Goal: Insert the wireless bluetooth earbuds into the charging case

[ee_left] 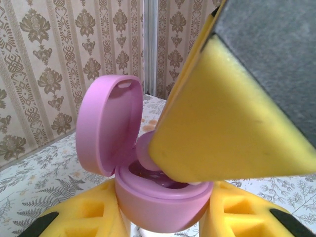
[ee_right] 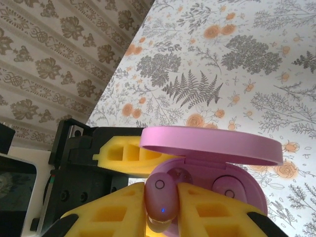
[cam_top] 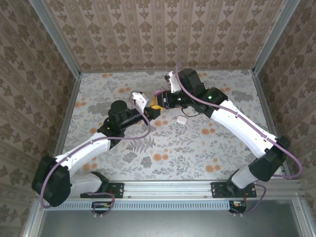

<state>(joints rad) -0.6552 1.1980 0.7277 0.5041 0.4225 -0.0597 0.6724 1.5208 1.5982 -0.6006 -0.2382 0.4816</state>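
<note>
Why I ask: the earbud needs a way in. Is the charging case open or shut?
Open: the charging case has its lid swung up off the base, wells showing.

The charging case (ee_left: 163,202) is a glossy pink oval clamshell, and it is open. Its lid (ee_left: 106,126) stands nearly upright on the hinge, with a small slot near the top rim. The base sits level, clamped at its sides between the yellow pads of the left gripper (ee_left: 163,215), clear of the table (ee_right: 247,74).

One earbud (ee_right: 160,197) is a small pinkish rounded piece with a ring mark and a tiny blue light. It is pinched in the right gripper (ee_right: 163,215) at the case's open mouth, over the left well. The other earbud (ee_right: 229,187), also pinkish, sits in the right well under the lid.
</note>
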